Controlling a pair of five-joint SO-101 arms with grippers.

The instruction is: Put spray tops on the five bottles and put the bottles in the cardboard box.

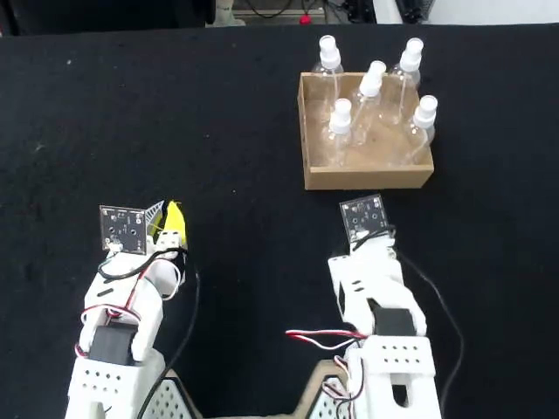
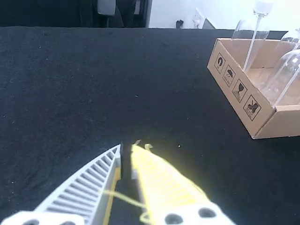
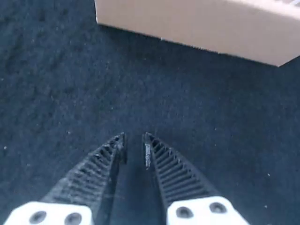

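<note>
standing inside the cardboard box (image 1: 367, 179), the five bottles (image 1: 339, 133) are clear, and each one wears a white spray top (image 1: 329, 51). two bottles sit by the far wall of the box, one in the middle and two nearer the front wall. the box rests on the black table (image 1: 131, 113), on the far right part of it, well apart from the left arm (image 1: 122, 305) and just beyond the right arm (image 1: 376, 288).

the left gripper (image 1: 166, 209) hangs low over bare table at the near left. in the left wrist view its grey finger (image 2: 101, 173) and yellow finger (image 2: 161, 178) are drawn together, with only a thin dark slit at the tips and nothing between them. the same view has the box (image 2: 239, 89) off to the side, its printed wall facing the gripper and clear bottles (image 2: 251, 28) rising above the rim.

the right gripper (image 3: 134, 139) points down at the table just in front of the box. its two dark ridged fingers (image 3: 176, 173) lie nearly closed, a narrow gap left between the tips, and they hold nothing. the plain near wall of the box (image 3: 197, 23) stands just beyond them, not touching.
</note>
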